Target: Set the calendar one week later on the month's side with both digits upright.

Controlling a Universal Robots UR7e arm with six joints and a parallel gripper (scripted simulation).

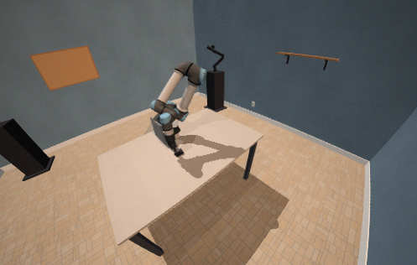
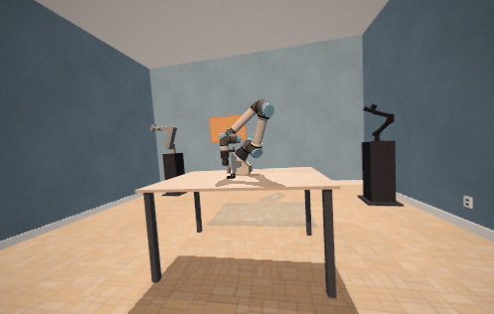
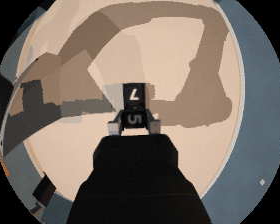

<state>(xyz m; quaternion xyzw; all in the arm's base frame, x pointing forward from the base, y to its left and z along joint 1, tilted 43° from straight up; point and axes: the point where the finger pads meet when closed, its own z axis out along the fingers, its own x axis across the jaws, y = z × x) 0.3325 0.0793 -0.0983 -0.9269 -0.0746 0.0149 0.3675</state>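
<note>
My gripper (image 3: 134,115) (image 1: 178,153) (image 2: 230,175) is low over the table (image 1: 141,189) (image 2: 291,180), near its middle. In the wrist view a dark cube (image 3: 135,96) sits between the fingertips. It shows a white 7 on its far face and a 5 on the face nearer the camera. The fingers stand close against its two sides. In the top and exterior views the cube is too small to make out. I cannot make out the tray or a second cube in any view.
The arm's base stands at the table's back edge with a grey block (image 1: 158,127) beside it. The arm's shadow (image 1: 208,155) falls across the table top. Black pedestals (image 1: 216,90) (image 2: 379,171) with other arms stand on the floor away from the table.
</note>
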